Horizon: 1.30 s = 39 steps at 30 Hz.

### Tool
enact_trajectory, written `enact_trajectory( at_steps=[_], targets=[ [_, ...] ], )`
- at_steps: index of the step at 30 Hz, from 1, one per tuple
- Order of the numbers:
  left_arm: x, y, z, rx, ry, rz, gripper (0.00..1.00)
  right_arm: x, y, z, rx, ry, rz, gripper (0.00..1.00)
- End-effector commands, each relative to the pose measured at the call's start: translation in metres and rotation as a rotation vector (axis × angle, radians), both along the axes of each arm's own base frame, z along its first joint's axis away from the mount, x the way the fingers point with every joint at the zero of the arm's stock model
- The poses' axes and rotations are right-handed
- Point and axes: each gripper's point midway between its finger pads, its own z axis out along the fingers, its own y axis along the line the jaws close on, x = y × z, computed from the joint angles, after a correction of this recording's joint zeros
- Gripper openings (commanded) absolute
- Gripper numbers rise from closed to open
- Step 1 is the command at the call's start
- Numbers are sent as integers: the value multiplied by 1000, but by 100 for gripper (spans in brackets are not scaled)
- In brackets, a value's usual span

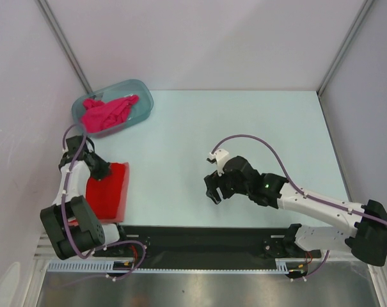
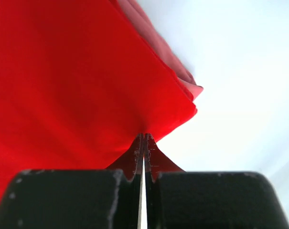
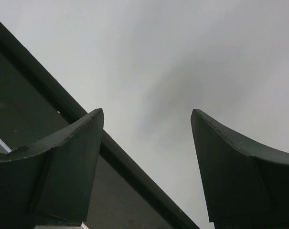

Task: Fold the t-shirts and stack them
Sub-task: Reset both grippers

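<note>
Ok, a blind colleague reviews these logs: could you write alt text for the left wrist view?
The left gripper, shut, hovers over the near edge of a folded bright red t-shirt that fills most of the frame. A salmon-pink layer peeks out under its right edge, on a pale table.

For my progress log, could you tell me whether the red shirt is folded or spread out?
Folded: the red shirt is a compact rectangle, layers showing at the corner near the left gripper.

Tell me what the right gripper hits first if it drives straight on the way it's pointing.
Probably the bare table, just beside the black strip at its near edge. Nothing else shows between the fingers of the open right gripper. Depth is unclear.
</note>
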Motion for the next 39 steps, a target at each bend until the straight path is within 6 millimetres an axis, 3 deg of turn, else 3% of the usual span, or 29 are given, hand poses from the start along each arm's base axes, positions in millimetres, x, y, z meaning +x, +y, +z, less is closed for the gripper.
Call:
enact_trajectory(
  at_steps=[1, 5, 8, 10, 13, 14, 17, 19, 22, 23, 24, 25, 26, 27, 28, 30, 31, 32, 34, 36, 37, 38, 39],
  targets=[
    [1, -16, -10, -81, -35, -10, 0, 5, -8, 9, 22, -27, -42, 78],
    [-9, -43, -33, -190, -71, 0, 0, 8, -11, 11, 24, -32, -56, 78],
    [-4, -50, -26, -155, -95, -66, 5, 8, -10, 11, 25, -26, -59, 78],
    [4, -51, -9, -112, -110, -104, 8, 8, -9, 12, 29, -21, -66, 78],
    [15, -58, 23, -31, -146, -174, 21, 7, -9, 12, 38, -5, -81, 78],
    [16, -64, 34, -17, -163, -190, 36, 8, -9, 12, 43, -1, -92, 78],
    [13, -62, 70, 23, -254, -156, 53, 10, -9, 15, 70, 18, -132, 78],
    [9, -69, 83, 8, -309, -164, 61, 13, -8, 19, 99, 33, -163, 79],
    [2, -94, 103, -28, -400, -243, 61, 20, -12, 23, 193, 89, -262, 79],
    [4, -112, 109, -47, -435, -308, 62, 22, -9, 29, 270, 136, -308, 79],
    [1, -124, 108, -72, -457, -352, 63, 26, -17, 19, 292, 165, -360, 79],
    [-1, -141, 112, -125, -487, -414, 63, 27, -21, 27, 358, 178, -399, 79],
    [-2, -169, 115, -173, -536, -511, 70, 31, -18, 36, 465, 209, -453, 79],
    [-5, -183, 120, -200, -567, -564, 76, 30, -30, 17, 489, 252, -519, 79],
    [-16, -209, 123, -241, -587, -668, 82, 30, -36, 23, 563, 258, -553, 80],
    [-28, -233, 131, -264, -642, -780, 85, 32, -45, 21, 721, 345, -677, 80],
    [-44, -253, 132, -295, -652, -877, 88, 26, -59, -10, 722, 394, -748, 81],
    [-56, -265, 128, -332, -657, -938, 89, 26, -63, 8, 857, 384, -752, 81],
    [-84, -284, 127, -413, -681, -1040, 99, 20, -75, 1, 982, 461, -843, 82],
    [-106, -293, 108, -485, -682, -1092, 100, 10, -93, -16, 1056, 473, -900, 82],
    [-118, -294, 113, -532, -723, -1093, 100, 8, -97, -18, 1099, 497, -927, 82],
    [-128, -296, 98, -566, -728, -1108, 100, 2, -105, -19, 1127, 472, -938, 83],
    [-136, -296, 96, -602, -745, -1116, 100, 0, -110, -19, 1139, 462, -946, 84]
  ],
)
